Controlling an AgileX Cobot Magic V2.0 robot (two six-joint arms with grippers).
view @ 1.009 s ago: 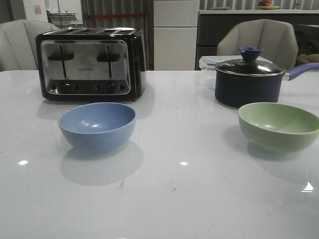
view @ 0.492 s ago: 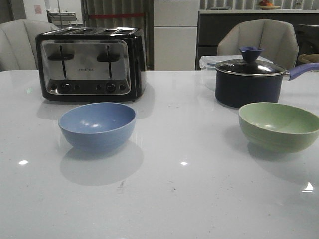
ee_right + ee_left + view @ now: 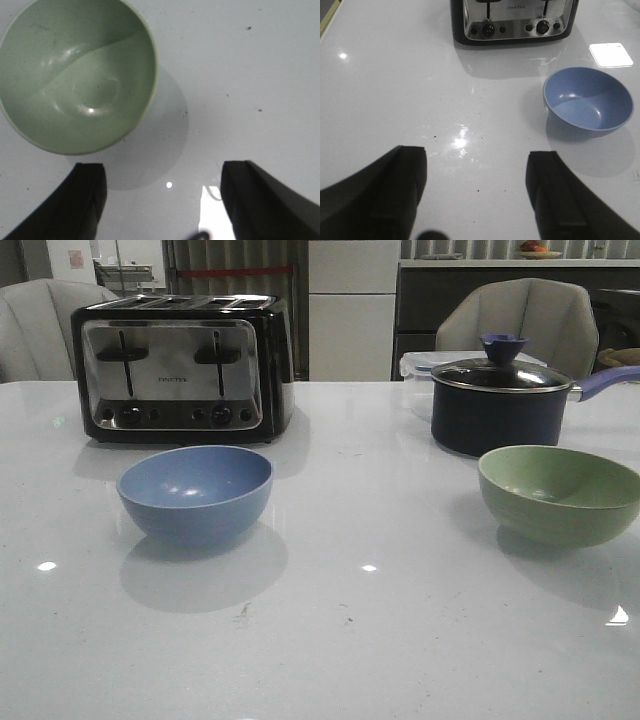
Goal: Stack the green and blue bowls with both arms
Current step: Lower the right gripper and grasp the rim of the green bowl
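Both grippers have opened wider since the earlier frames: each wide-open, empty gripper, left gripper point(image 3: 476, 195) and right gripper point(image 3: 162, 200), hovers over the counter point(image 3: 380, 640), blue bowl point(image 3: 195, 492) at nine o'clock, green bowl point(image 3: 560, 492) at three, apparently poised for two-armed pickup.

front cam: low, level over table point(image 3: 330, 640), faces fwd | L wrist: high, oblique, shares blue bowl point(image 3: 588, 105) w/ front point(image 3: 195, 493) | R wrist: near, top-down, shares green bowl point(image 3: 77, 75) w/ front point(image 3: 558, 494)

Toaster point(image 3: 180, 368), lidded saucepan point(image 3: 497, 400) (blue handle), chairs point(image 3: 520, 320).
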